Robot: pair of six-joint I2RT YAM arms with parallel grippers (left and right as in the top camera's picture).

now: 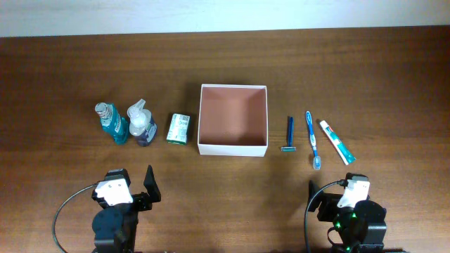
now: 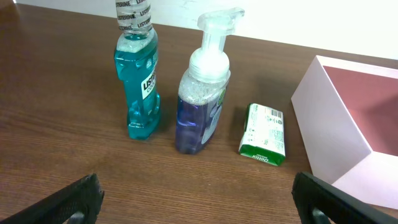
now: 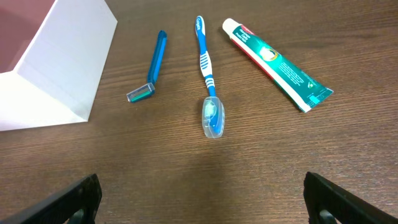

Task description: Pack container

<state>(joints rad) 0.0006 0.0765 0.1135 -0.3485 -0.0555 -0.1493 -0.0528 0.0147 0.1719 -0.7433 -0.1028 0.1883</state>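
Container [image 1: 233,149] at table centre. Listerine bottle [image 1: 111,124], pump bottle [image 1: 141,124], packet [image 1: 179,128] at its 9 o'clock; razor [image 1: 289,135], toothbrush [image 1: 312,138], toothpaste tube [image 1: 337,141] at 3. Left gripper [image 2: 196,202] at 7, right gripper [image 3: 202,199] at 5, fingers spread, grasping nothing.

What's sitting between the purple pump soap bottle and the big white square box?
Only a small green-and-white packet, lying flat, apart from the purple pump bottle and the white square box; the overhead and left wrist views show it.
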